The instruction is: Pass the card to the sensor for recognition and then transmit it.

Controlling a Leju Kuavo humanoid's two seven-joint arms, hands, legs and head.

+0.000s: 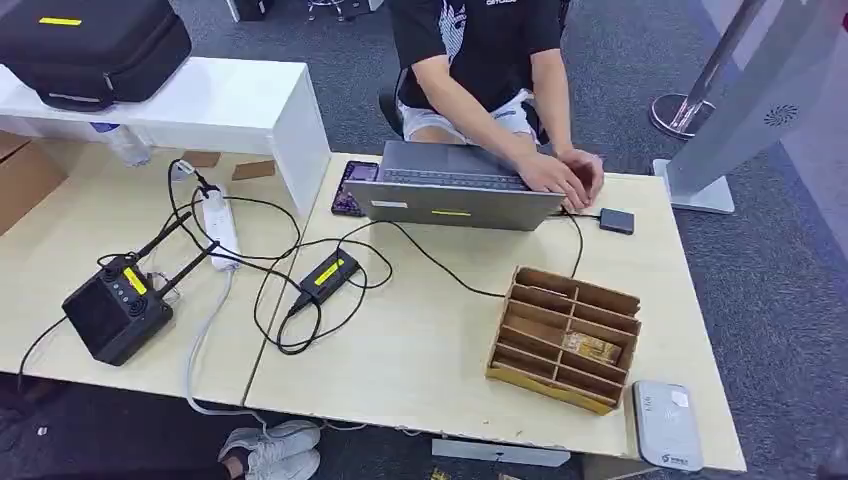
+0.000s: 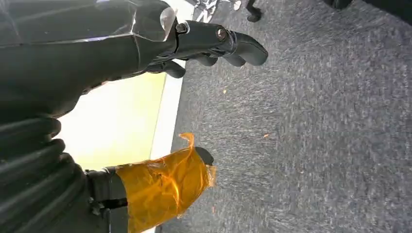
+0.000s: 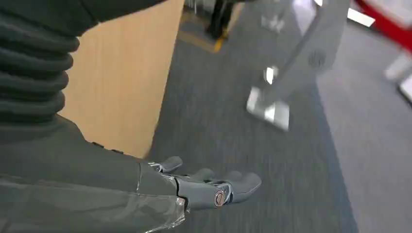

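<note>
From my head, the card (image 1: pixel 590 348) lies flat in the wooden organizer (image 1: pixel 565 337) near the tabletop's right front corner, long axis along its slot, while wrist cameras show my left hand (image 2: pixel 194 53) and right hand (image 3: pixel 204 187) spread, empty, above carpet.

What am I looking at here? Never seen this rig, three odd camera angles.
It is a humanoid robot with two arms. The head view looks down at a wooden table; the other two come from cameras at its wrists. On the table: a compartmented cardboard box with a card in it, a white card sensor, and a laptop a seated person is using. The left hand, thumb wrapped in amber tape, and right hand hang over grey carpet, holding nothing.
</note>
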